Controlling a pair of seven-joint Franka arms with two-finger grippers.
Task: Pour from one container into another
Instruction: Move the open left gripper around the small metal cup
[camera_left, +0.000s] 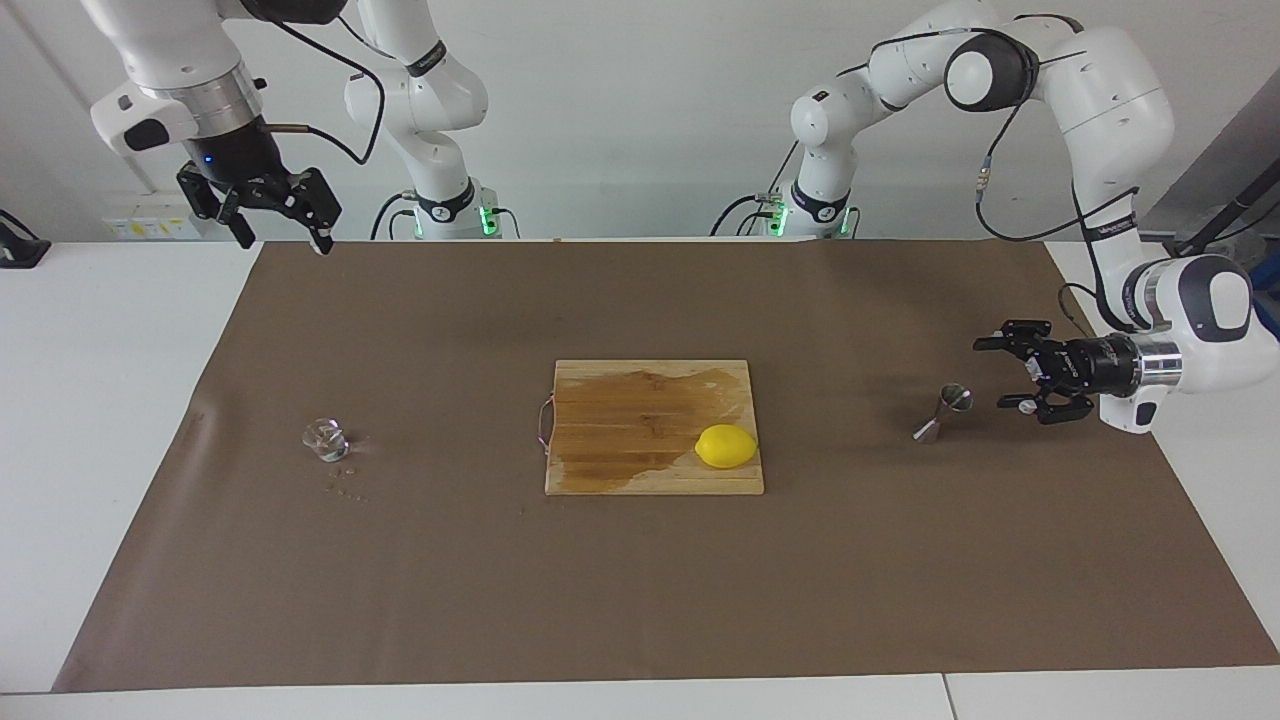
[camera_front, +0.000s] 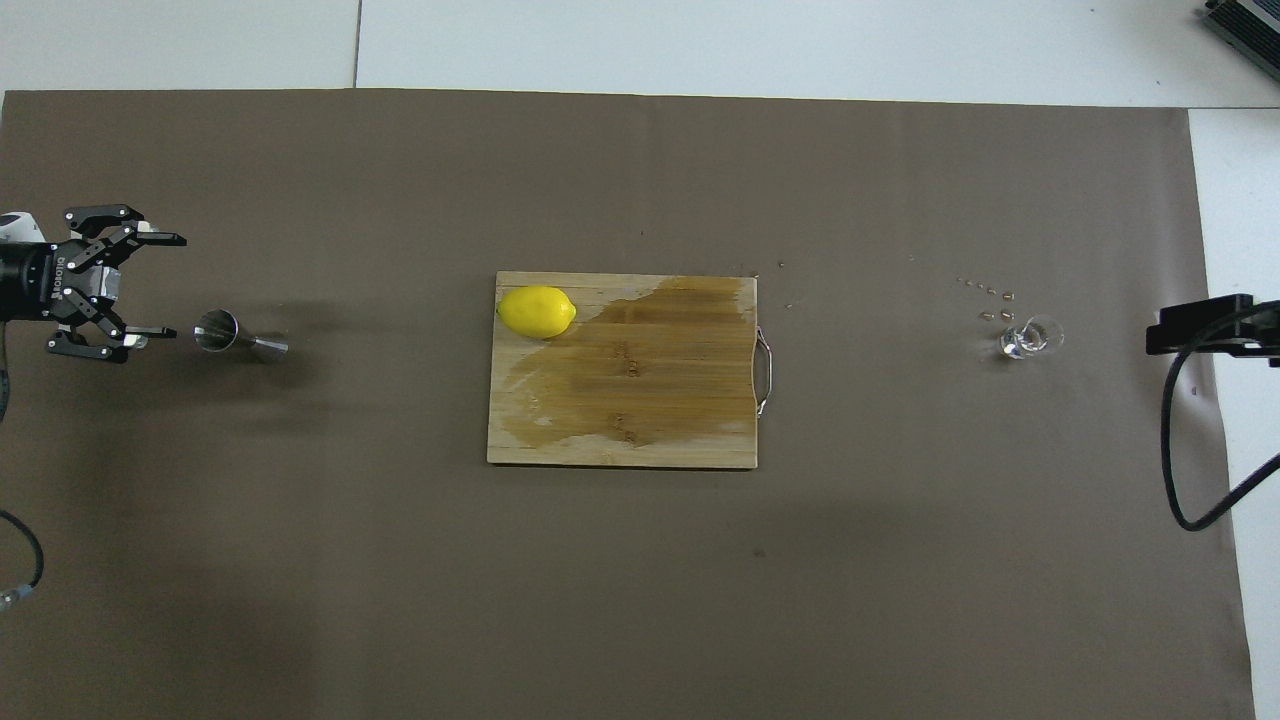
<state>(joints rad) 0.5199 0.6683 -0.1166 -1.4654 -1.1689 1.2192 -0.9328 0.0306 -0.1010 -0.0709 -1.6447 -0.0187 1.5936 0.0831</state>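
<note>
The small clear glass tumbler (camera_left: 325, 438) stands on the brown paper toward the right arm's end of the table; it also shows in the overhead view (camera_front: 1030, 338). The steel jigger (camera_left: 945, 412) stands toward the left arm's end, mouth up (camera_front: 235, 335). My left gripper (camera_left: 1005, 375) is well above the table, turned sideways and open, just beside the jigger on the table-end side, not touching it (camera_front: 168, 286). My right gripper (camera_left: 282, 238) is open and empty, raised high over the paper's short edge at the right arm's end.
A wooden cutting board (camera_left: 640, 420) with a wet stain lies mid-table, with a lemon (camera_left: 727, 446) on its corner. Several small drops of liquid lie on the paper beside the tumbler. The right arm's cable (camera_front: 1185, 440) loops high up by its wrist.
</note>
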